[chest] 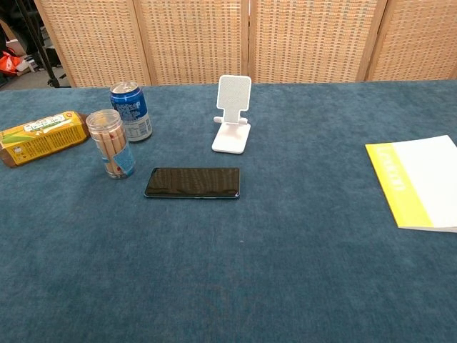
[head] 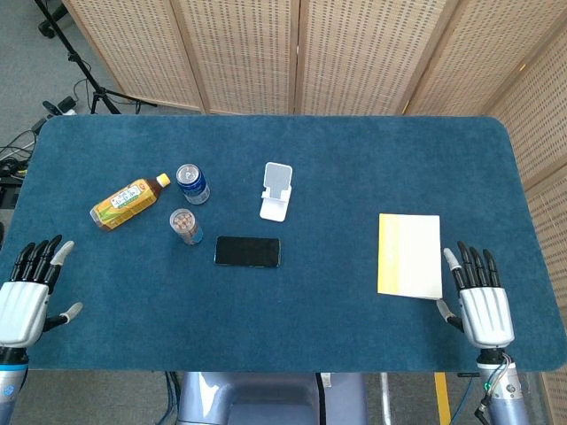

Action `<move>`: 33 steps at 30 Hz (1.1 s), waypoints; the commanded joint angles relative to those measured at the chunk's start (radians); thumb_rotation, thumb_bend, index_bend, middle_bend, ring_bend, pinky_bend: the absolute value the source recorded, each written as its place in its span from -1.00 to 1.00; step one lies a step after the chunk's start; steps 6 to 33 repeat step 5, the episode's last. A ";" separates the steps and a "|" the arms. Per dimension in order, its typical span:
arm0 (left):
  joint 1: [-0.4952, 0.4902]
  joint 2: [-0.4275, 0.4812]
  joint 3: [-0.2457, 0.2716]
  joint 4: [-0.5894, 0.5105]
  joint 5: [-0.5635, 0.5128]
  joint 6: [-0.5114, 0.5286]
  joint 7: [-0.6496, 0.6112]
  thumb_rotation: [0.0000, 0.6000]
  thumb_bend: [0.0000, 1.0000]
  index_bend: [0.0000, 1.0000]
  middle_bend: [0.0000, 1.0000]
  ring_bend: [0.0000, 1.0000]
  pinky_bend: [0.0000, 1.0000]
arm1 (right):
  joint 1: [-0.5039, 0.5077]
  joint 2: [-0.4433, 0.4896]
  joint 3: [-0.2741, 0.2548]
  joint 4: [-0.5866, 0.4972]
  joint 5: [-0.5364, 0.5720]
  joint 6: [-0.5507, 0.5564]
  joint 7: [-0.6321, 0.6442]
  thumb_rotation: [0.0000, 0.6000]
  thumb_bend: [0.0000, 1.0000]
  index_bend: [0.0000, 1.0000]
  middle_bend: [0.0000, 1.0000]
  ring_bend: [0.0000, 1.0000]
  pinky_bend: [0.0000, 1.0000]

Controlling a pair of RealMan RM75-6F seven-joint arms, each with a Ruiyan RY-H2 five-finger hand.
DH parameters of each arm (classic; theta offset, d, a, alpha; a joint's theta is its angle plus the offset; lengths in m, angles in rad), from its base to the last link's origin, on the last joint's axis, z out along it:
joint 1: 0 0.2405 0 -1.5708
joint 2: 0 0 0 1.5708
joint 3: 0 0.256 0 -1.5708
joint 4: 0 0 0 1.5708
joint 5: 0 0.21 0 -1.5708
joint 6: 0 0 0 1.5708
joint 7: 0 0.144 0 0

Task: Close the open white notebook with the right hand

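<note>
The white notebook [head: 409, 255] with a yellow strip along its left side lies flat and shut on the blue table cloth at the right; the chest view shows the notebook [chest: 420, 182] at the right edge. My right hand [head: 484, 304] hovers to the right of and below the notebook, fingers spread, holding nothing and apart from it. At the table's front left corner my left hand [head: 22, 298] is open too. Neither hand appears in the chest view.
A black phone [head: 247, 251] lies mid-table, a white phone stand [head: 276, 191] behind it. Further left stand a blue can [head: 191, 183], a clear tube of sticks [head: 184, 226] and a lying yellow bottle [head: 128, 201]. Wicker screens [head: 301, 53] back the table.
</note>
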 commanded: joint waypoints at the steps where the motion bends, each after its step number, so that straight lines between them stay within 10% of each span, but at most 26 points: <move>1: -0.009 -0.013 0.000 0.014 -0.002 -0.015 0.012 1.00 -1.00 -1.00 -1.00 -1.00 -1.00 | -0.017 0.005 -0.004 0.001 -0.009 0.020 0.050 1.00 -0.48 -1.00 -1.00 -1.00 -1.00; 33: -0.009 -0.020 -0.002 0.019 -0.006 -0.016 0.022 1.00 -1.00 -1.00 -1.00 -1.00 -1.00 | -0.022 0.011 0.001 -0.005 -0.019 0.036 0.057 1.00 -0.48 -1.00 -1.00 -1.00 -1.00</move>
